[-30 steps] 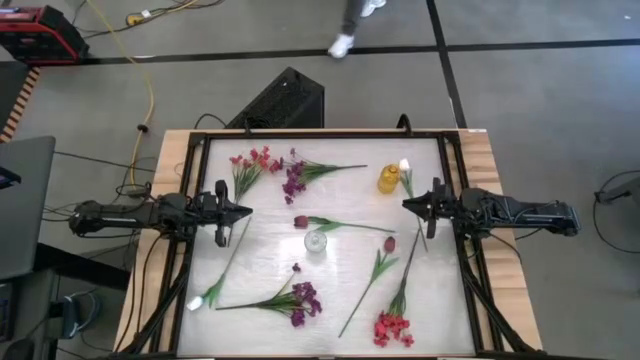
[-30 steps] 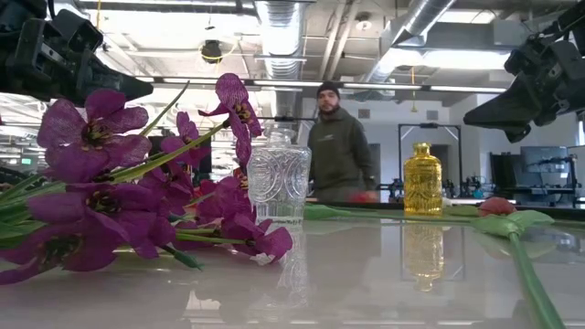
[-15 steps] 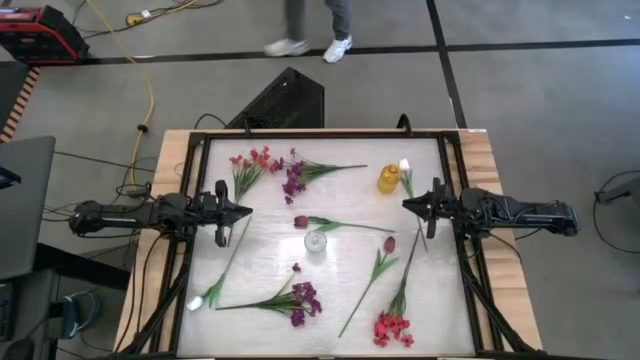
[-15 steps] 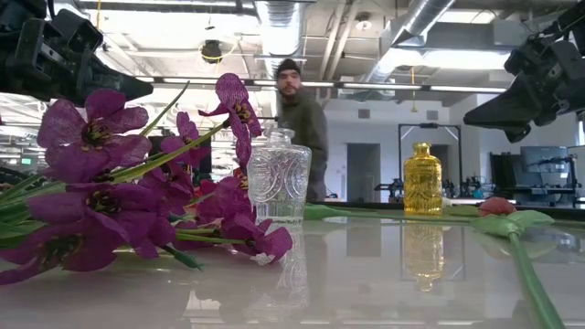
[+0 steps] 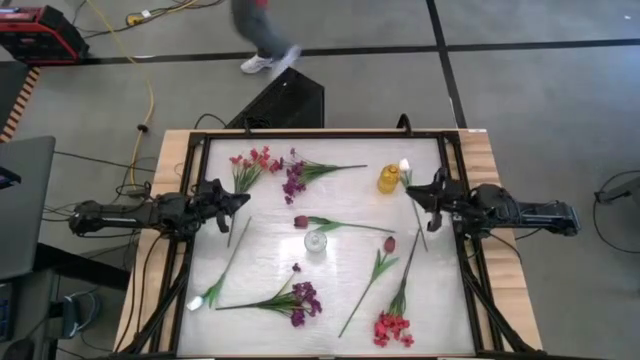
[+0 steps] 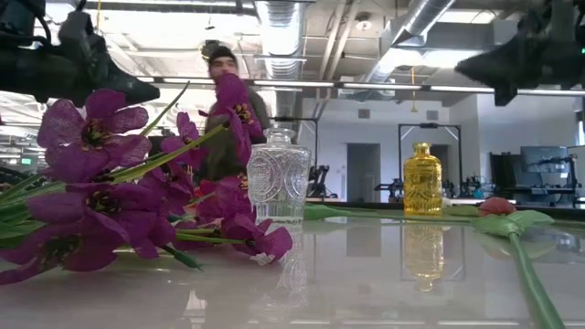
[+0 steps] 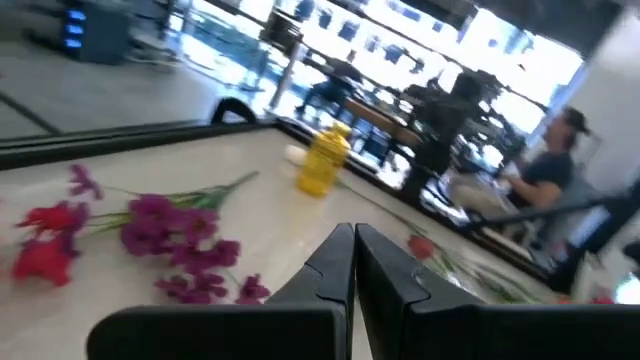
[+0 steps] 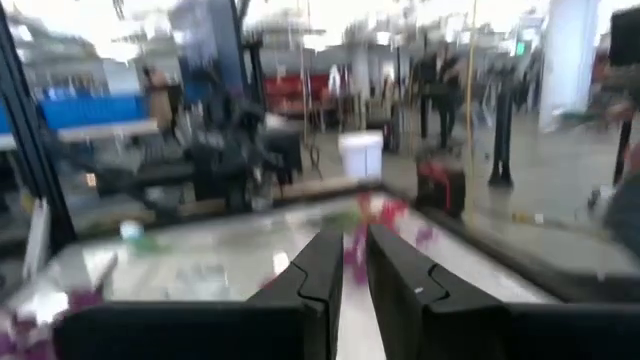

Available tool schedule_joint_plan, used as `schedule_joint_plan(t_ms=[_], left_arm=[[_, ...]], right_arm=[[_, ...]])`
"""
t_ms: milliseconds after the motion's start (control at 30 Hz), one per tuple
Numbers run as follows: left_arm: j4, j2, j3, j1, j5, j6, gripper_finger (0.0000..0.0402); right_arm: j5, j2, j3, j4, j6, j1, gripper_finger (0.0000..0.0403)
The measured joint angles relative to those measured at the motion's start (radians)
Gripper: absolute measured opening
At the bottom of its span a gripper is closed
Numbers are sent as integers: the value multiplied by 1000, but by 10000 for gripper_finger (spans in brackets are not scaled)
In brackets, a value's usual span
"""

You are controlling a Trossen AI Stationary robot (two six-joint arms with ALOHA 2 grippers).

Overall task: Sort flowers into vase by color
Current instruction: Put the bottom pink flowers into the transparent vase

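Now both arms are seen turned from where they hung a second ago. The left claw [image 5: 238, 199] is swung toward the far side of the table, its fingers pressed shut on nothing. The right claw [image 5: 414, 190] is likewise angled toward the far edge, its fingers a narrow slit apart and empty. This is judged the start of a reach; no stem is yet lifted, and both vases stand empty.

Just ahead of the left claw lie the red-pink blossom stem [image 5: 252, 163] and a purple cluster stem [image 5: 294, 180]. The amber glass vase [image 5: 388, 179] stands just beside the right claw; the clear cut-glass vase [image 5: 316, 241] sits between the claws.

The glossy white table [image 5: 350, 150] carries scattered stems. Behind it, a person [image 6: 222, 110] is seen crossing the workshop.
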Motion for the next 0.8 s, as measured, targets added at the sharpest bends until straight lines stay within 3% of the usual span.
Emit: schedule_joint_plan(t_ms=[167,300,467,667,800], left_arm=[[1,0,0,0,-17,-45,0],[49,1,-1,0,4,23,0],[153,16,-1,0,46,100,0],[270,155,-1,0,90,158,0],[290,290,29,0,93,236,0]], right_arm=[[-26,0,1,93,93,1,77],[-7,5,5,181,93,-9,77],[-83,35,6,174,17,14,77],[-82,167,99,168,-19,69,77],[-75,300,204,54,-63,110,77]])
